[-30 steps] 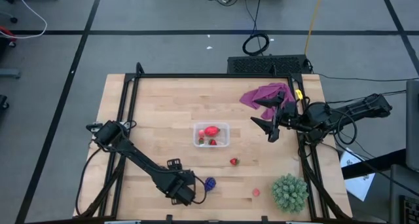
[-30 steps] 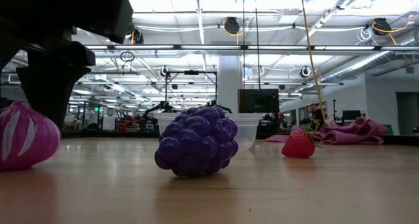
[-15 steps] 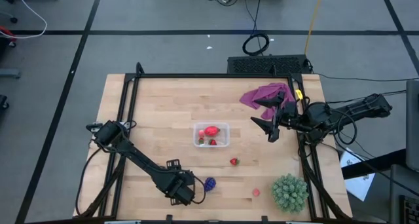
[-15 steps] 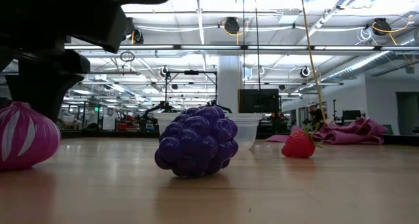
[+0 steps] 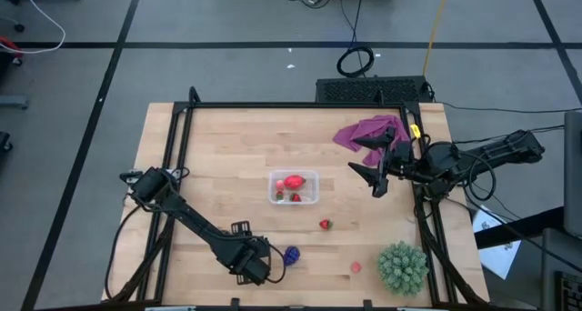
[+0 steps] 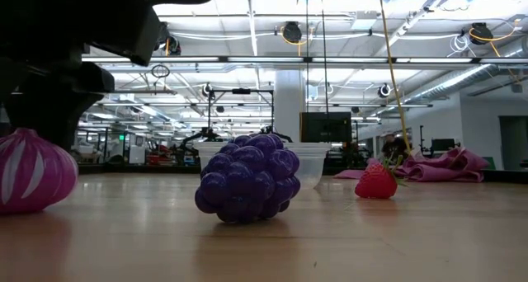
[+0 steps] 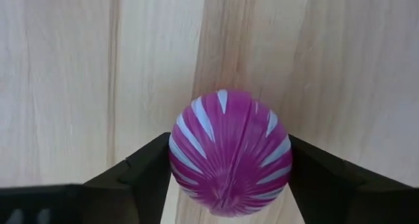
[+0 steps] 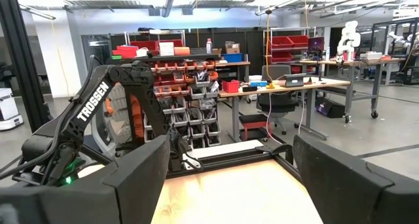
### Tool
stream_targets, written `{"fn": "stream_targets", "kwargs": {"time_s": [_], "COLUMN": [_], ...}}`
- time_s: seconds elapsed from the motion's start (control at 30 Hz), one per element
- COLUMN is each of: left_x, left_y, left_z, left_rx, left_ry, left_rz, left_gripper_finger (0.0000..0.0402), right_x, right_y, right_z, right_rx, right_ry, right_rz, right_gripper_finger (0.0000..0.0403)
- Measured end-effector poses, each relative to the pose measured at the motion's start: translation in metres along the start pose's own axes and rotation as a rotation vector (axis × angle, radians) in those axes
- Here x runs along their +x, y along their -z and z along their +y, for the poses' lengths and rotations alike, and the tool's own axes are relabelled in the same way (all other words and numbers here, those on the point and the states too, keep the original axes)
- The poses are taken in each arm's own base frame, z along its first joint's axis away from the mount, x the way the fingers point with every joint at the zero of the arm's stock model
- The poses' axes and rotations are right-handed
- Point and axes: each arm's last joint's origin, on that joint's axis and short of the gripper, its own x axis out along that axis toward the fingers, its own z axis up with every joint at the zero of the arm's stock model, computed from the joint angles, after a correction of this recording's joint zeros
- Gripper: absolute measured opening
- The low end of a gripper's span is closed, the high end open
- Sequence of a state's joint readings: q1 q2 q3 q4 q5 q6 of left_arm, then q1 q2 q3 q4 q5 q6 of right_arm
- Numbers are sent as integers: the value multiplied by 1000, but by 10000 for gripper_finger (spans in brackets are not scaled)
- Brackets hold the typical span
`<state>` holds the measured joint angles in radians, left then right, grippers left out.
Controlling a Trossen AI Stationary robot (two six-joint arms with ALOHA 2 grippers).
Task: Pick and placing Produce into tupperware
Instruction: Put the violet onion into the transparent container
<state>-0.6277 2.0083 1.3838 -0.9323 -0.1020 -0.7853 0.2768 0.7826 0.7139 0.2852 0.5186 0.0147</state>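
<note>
My left gripper [image 5: 253, 264] is at the table's near edge, shut on a magenta toy fruit with white stripes [image 7: 230, 160]. The gripper hides this fruit from above. A purple bumpy fruit [image 5: 291, 255] lies just to its right. A strawberry [image 5: 325, 225] and a small red piece [image 5: 356, 266] lie farther right. The clear tupperware [image 5: 294, 187] stands mid-table with red pieces inside. My right gripper [image 5: 371, 170] hangs open above the table's right side, touching nothing. My left gripper pinches the striped fruit between its two fingers, one finger [image 7: 147, 168] on each side at its widest part [image 7: 180, 162]. The fingers come from above, pointing down. In the low view the fruit's underside [image 6: 29, 206] rests on the table.
A big green spiky ball [image 5: 402, 265] sits at the near right corner. A purple-magenta cloth [image 5: 373, 131] lies at the far right, beside my right arm. Black frame rails run along the table's left, right and far edges. Bare wood lies left of the tupperware.
In the low view my left gripper has shifted slightly over the striped fruit. The fruit has stayed on the table.
</note>
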Motion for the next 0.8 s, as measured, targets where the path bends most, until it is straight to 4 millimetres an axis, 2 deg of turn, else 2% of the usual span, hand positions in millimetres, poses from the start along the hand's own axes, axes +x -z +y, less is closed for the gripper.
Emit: {"fn": "stream_targets", "kwargs": {"time_s": [0.2, 0.5, 0.63, 0.8], "left_x": [-10, -48, -68, -89], "left_y": [-4, -28, -43, -68], "left_z": [0, 12, 27, 56], "left_rx": [-5, 38, 78, 119], "left_ry": [-12, -56, -134, -214], "left_rz": [11, 1, -25, -76], "left_gripper_finger": [281, 267, 272, 289], "right_x": [0, 0, 0, 0], "right_y": [0, 0, 0, 0], "right_z": [0, 0, 0, 0], "right_rx": [1, 1, 1, 1], "right_ry": [0, 0, 0, 0], "right_rz": [-1, -1, -1, -2], "right_gripper_finger": [317, 317, 317, 317]}}
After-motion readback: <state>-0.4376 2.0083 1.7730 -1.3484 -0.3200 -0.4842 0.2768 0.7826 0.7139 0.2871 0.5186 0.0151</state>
